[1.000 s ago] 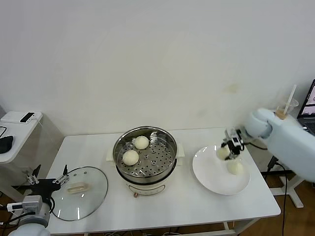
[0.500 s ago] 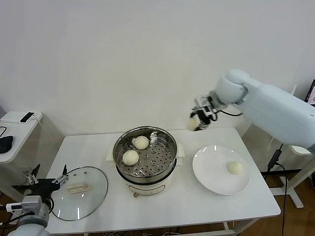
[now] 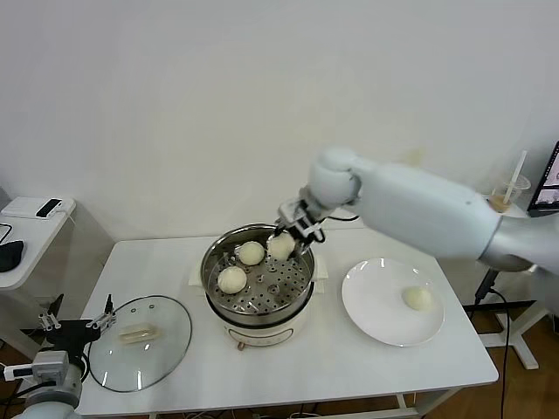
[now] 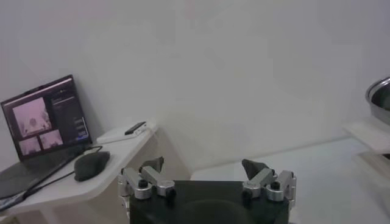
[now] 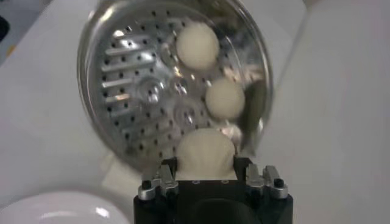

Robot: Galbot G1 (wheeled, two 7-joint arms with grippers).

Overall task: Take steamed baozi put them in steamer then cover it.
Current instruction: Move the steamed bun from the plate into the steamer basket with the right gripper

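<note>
Right gripper (image 3: 291, 234) moved from plate (image 3: 376, 316) to steamer (image 3: 218, 262), pinching baozi (image 3: 280, 246); fingertips hidden.

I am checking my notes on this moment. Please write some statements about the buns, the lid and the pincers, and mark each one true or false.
1. The right pincer holds a bun above the steamer. True.
2. Four buns lie on the steamer's tray. False: two lie there, a third is held.
3. The glass lid covers the steamer. False: it lies on the table, on the robot's left.
4. One bun is on the white plate. True.
5. The left pincer is open. True.
</note>
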